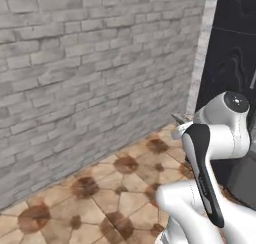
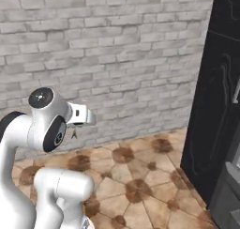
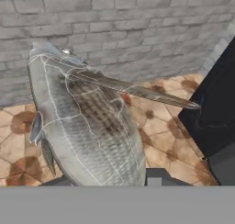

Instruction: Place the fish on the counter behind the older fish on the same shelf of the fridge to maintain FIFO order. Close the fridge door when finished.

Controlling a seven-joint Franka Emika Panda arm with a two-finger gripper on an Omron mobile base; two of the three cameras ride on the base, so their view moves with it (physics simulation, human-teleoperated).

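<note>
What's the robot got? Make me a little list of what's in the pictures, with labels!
holding: a silvery-grey fish, pinched in the gripper
fish look: scaly, long thin fin sticking out to the side
wall: grey brick wall in front of the robot
floor: tan tiles with brown blotches
to the side: dark cabinet, tall and black
arm: white arm, bent at a joint

Flat, even rendered light, medium-bright, no clear source. Brick wall (image 1: 90, 78) evenly lit, barely any cast shadows on the tiled floor (image 1: 110, 188). Dark cabinet (image 2: 220, 106) beside the wall shows faint sheen. All views soft, slightly blurry; silvery-grey fish (image 3: 87, 126) close-up looks stretched.
</note>
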